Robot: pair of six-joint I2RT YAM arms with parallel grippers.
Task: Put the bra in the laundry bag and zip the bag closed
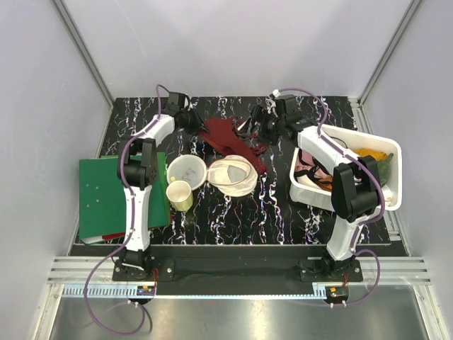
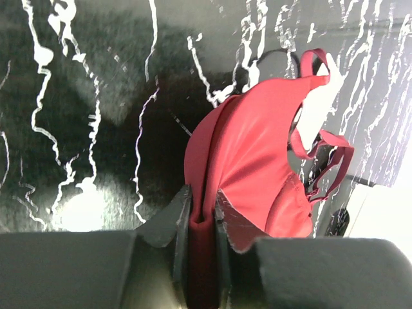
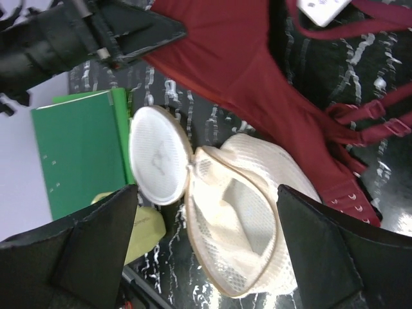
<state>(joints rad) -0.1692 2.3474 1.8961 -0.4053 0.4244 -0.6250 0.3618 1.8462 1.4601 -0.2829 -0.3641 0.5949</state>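
The maroon bra (image 1: 230, 138) lies stretched at the back middle of the table, its lower end next to the laundry bag. My left gripper (image 1: 190, 120) is shut on the bra's left end; in the left wrist view the red fabric (image 2: 257, 154) is pinched between the jaws (image 2: 203, 209). The cream mesh laundry bag (image 1: 233, 177) lies unzipped, its round lid (image 1: 187, 170) flipped open to the left. My right gripper (image 1: 258, 124) is open and empty, above the bra's right side. The right wrist view shows the bag's open mouth (image 3: 251, 219), the bra (image 3: 244, 71) and the jaws wide apart (image 3: 206, 193).
A cream-yellow cup (image 1: 180, 195) stands just in front of the bag's lid. A green folder (image 1: 120, 191) lies at the left edge. A white basket (image 1: 388, 195) with orange and green cloths sits at the right, beside the right arm.
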